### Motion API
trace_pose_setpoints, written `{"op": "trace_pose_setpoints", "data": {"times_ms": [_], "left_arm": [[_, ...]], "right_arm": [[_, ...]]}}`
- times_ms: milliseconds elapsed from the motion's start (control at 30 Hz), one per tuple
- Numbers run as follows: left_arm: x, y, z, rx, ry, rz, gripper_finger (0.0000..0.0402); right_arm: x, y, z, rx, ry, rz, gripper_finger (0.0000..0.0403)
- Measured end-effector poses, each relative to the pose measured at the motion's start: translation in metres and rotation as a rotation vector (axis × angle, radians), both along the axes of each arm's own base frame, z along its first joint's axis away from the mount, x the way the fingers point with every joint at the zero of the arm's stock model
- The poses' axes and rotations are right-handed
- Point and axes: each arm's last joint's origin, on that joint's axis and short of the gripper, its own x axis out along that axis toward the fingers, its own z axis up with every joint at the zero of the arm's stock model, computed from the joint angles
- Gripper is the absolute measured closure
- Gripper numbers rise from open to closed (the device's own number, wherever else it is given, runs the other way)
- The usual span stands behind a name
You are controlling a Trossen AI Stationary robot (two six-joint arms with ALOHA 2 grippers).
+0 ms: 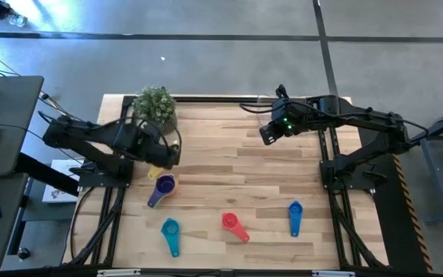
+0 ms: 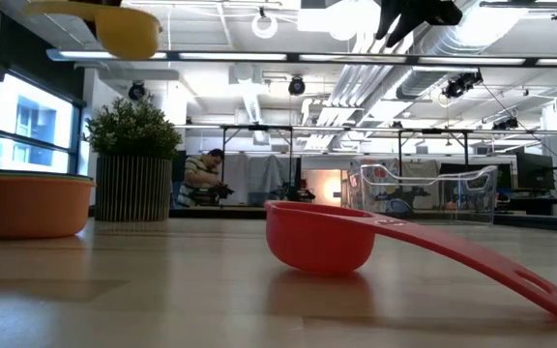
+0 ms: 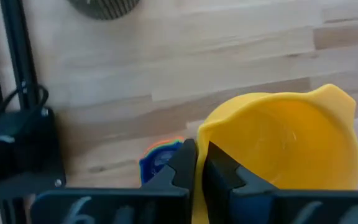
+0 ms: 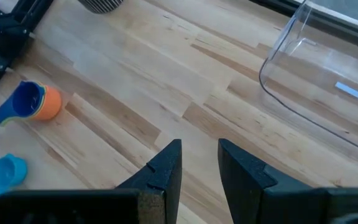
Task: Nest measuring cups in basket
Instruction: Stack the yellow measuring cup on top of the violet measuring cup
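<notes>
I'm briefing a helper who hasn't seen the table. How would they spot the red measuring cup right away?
Start at the potted plant at the table's far edge, then look to the near edge. Three cups lie there in a row; the red measuring cup is the middle one, flanked by blue ones.

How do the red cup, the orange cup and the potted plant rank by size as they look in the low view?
1. Red cup, largest as it looks; it lies nearest the camera, so this is unsure.
2. Potted plant, farther back.
3. Orange cup, cut off by the picture's edge.
</notes>
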Motion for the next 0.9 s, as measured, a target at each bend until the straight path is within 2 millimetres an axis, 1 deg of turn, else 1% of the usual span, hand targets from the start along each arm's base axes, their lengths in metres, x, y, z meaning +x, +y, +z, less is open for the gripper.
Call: {"op": "trace_pose_setpoints", "data": {"times_ms": [167, 300, 533, 733, 900], "left_arm": [[-0.005, -0.016, -0.018, 0.007, 0.019, 0.063, 0.0396], [-0.010, -0.027, -0.035, 0.000, 0.060, 0.067, 0.0396], [-0.013, -0.041, -0.072, -0.046, 0.087, 0.058, 0.0396], [-0.013, -0.043, -0.107, -0.095, 0.092, 0.063, 0.0396], [-0.017, -0.043, -0.126, -0.122, 0.114, 0.079, 0.0396]], "right_arm": [[0.000, 0.000, 0.000, -0.009, 0.005, 0.014, 0.0306], [0.000, 0.000, 0.000, -0.009, 0.005, 0.015, 0.0306], [0.000, 0.001, 0.000, 0.012, 0.003, 0.029, 0.0306], [0.000, 0.001, 0.000, 0.019, 0.002, 0.033, 0.0306], [0.000, 0.001, 0.000, 0.024, 0.002, 0.036, 0.0306]]}}
